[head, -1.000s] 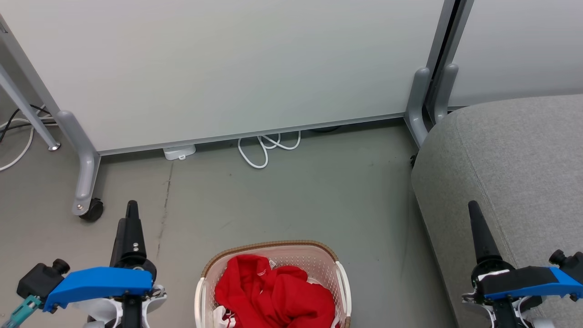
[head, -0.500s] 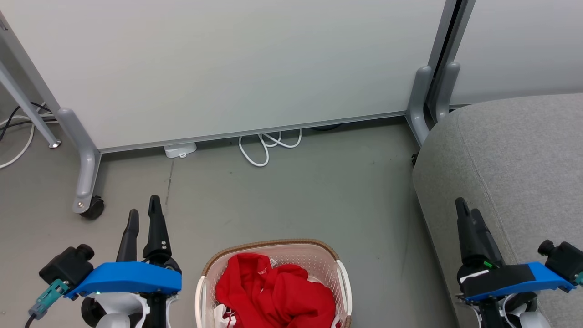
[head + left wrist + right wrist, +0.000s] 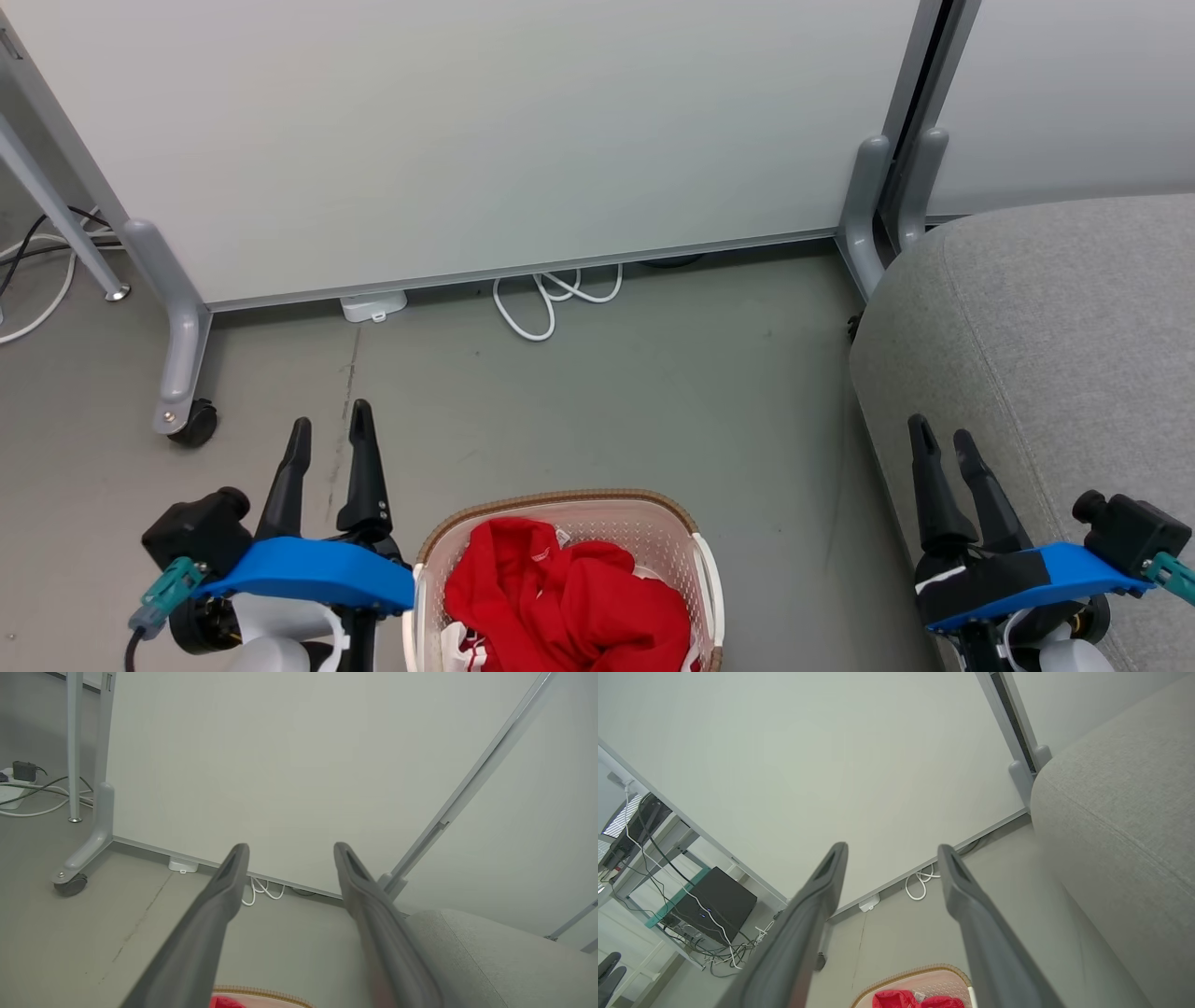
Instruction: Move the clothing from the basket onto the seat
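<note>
A heap of bright red clothing [image 3: 569, 602] with bits of white trim lies in the cream basket [image 3: 705, 579] with a brown rim, on the floor at the bottom middle of the head view. The grey seat [image 3: 1064, 327] stands to its right. My left gripper [image 3: 329, 431] hovers open just left of the basket, holding nothing. My right gripper [image 3: 943, 439] is open and empty over the seat's left edge. The left wrist view shows the left gripper [image 3: 289, 848] with the basket rim [image 3: 261, 992] below. The right wrist view shows the right gripper [image 3: 891, 849], the clothing [image 3: 915, 999] and the seat [image 3: 1120, 812].
A white partition panel [image 3: 467, 140] on grey wheeled legs [image 3: 177, 373] closes off the back. White cable loops [image 3: 546, 303] lie on the floor under it. A desk with a black box and cables [image 3: 705, 900] stands far left in the right wrist view.
Both arms have swung inward: the left gripper moved right towards the basket and the right gripper moved left. Both turned so their two fingers now show spread apart. The camera shifted slightly.
</note>
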Controlling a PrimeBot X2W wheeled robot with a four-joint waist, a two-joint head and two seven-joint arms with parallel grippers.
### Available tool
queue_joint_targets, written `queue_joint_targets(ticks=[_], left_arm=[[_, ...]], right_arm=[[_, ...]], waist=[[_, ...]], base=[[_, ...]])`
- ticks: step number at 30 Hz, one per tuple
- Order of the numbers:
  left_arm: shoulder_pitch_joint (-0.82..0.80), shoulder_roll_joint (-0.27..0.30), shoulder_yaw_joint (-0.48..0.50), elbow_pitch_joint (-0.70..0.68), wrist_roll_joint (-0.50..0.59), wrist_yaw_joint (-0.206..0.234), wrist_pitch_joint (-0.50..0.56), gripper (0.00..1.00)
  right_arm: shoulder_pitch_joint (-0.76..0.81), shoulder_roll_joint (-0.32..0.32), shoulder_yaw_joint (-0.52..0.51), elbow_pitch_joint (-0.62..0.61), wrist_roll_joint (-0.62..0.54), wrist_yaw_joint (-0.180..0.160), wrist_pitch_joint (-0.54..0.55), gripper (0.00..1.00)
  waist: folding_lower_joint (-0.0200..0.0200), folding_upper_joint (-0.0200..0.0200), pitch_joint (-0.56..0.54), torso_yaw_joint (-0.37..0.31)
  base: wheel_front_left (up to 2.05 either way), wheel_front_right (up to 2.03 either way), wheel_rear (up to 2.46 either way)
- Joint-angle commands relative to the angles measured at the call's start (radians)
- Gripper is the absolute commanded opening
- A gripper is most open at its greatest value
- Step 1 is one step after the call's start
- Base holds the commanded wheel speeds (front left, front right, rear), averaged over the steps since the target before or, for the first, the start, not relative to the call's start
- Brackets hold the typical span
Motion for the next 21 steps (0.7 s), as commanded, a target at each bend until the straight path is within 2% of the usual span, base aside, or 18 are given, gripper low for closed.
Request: queue_joint_targets(ticks=[1,21], left_arm=[[-0.024,0.007,-0.009,-0.007,0.025,0.003,-0.008,1.0],[-0.032,0.023,-0.067,0.011,0.214,0.021,-0.059,1.0]], right_arm=[[-0.023,-0.008,0.003,-0.007,-0.026,0.002,-0.008,1.0],[-0.026,-0.009,0.02,0.013,-0.238,0.002,-0.058,1.0]], waist=[[0.0,0.0,0.0,0.001],[0.0,0.0,0.002,0.009]], base=[[0.0,0.0,0.0],[0.0,0.0,0.0]])
